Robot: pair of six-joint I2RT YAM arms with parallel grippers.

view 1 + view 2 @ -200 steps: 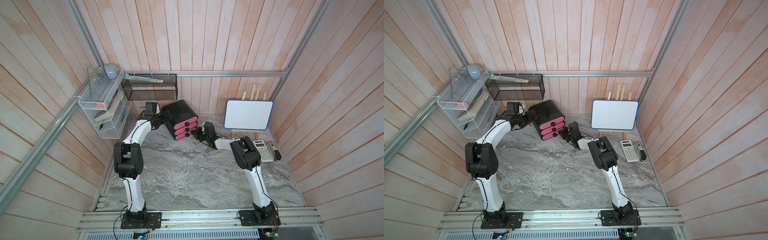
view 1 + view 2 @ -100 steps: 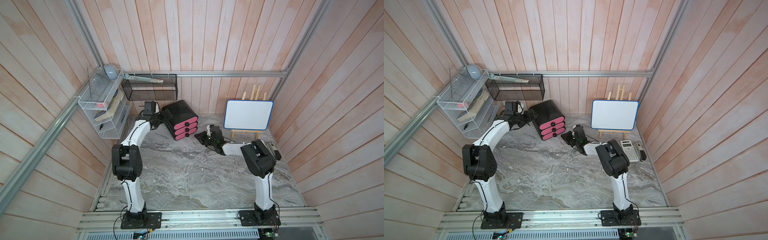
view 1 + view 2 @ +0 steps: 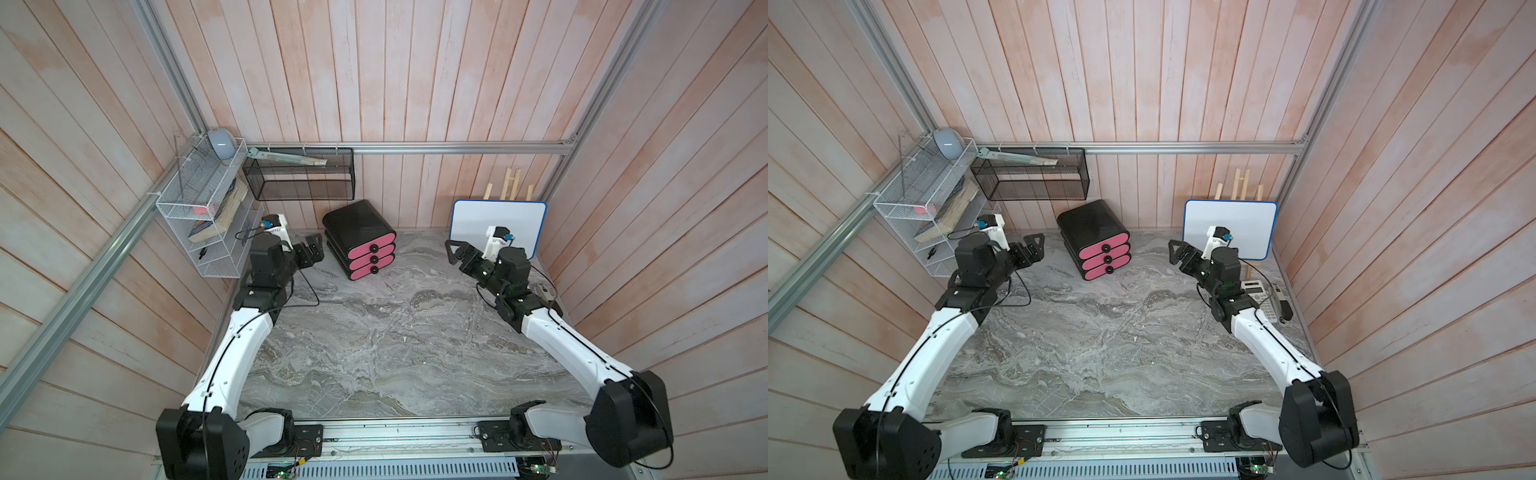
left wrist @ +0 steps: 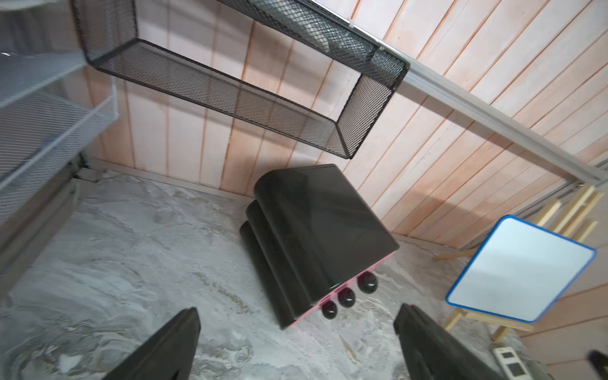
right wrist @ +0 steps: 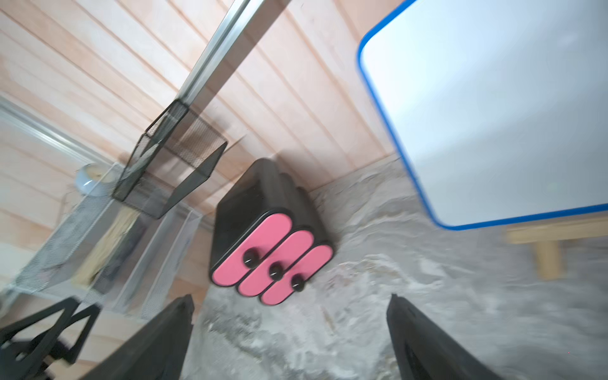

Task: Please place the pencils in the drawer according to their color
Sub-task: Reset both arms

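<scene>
Shows drawer [image 3: 360, 237] closed, sitting between left gripper [image 3: 313, 249] and right gripper [image 3: 451, 252], clear of both, each with jaws spread wide and holding nothing.

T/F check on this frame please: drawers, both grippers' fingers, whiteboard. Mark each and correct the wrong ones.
1. All three pink fronts of the drawer are shut. True.
2. The right gripper has a pencil between its fingers. False: fingers spread, nothing held.
3. The left gripper is open, beside the drawer, not touching it. True.
4. The whiteboard lies flat. False: it stands propped on a wooden easel.
</scene>
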